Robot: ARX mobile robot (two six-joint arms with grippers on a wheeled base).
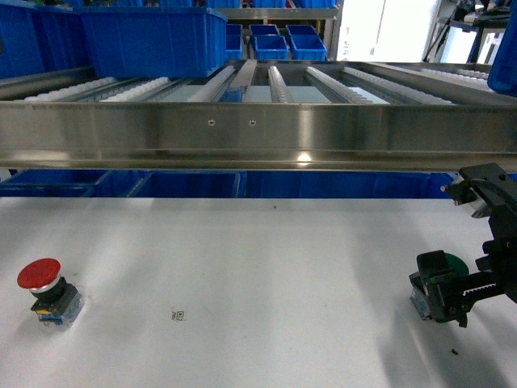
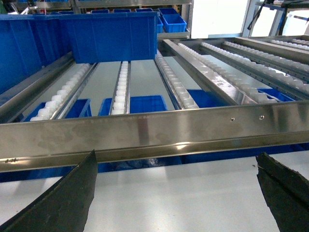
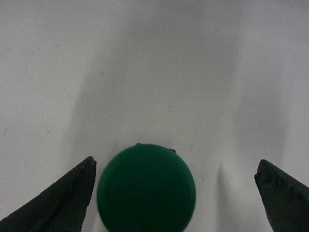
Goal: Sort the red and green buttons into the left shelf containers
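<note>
The green button [image 3: 146,188] sits low in the centre of my right wrist view, between my two right fingertips [image 3: 58,203], which stand wide apart with bare table showing on either side of the cap. In the head view the same button [image 1: 449,267] lies at the lower right of the frame, partly hidden by my right gripper [image 1: 443,295]. Nothing is clamped yet.

Handling judgement: the unit looks rigid and light, hard plastic throughout. The domed cap appears smooth and likely slippery, so closing on its curved edge risks it squirting out. I would take hold lower, across the flat sides of the block base under the cap, where parallel faces give firm seating.

The red button [image 1: 44,284] stands at the lower left of the head view, tilted slightly: a red mushroom cap, a silver collar, and a black and bluish block beneath.

My left gripper [image 2: 176,193] shows only two dark fingertips at the bottom corners of its wrist view, spread wide and holding nothing. A blue bin [image 2: 111,34] rests on the roller shelf [image 2: 120,92] at upper left.
</note>
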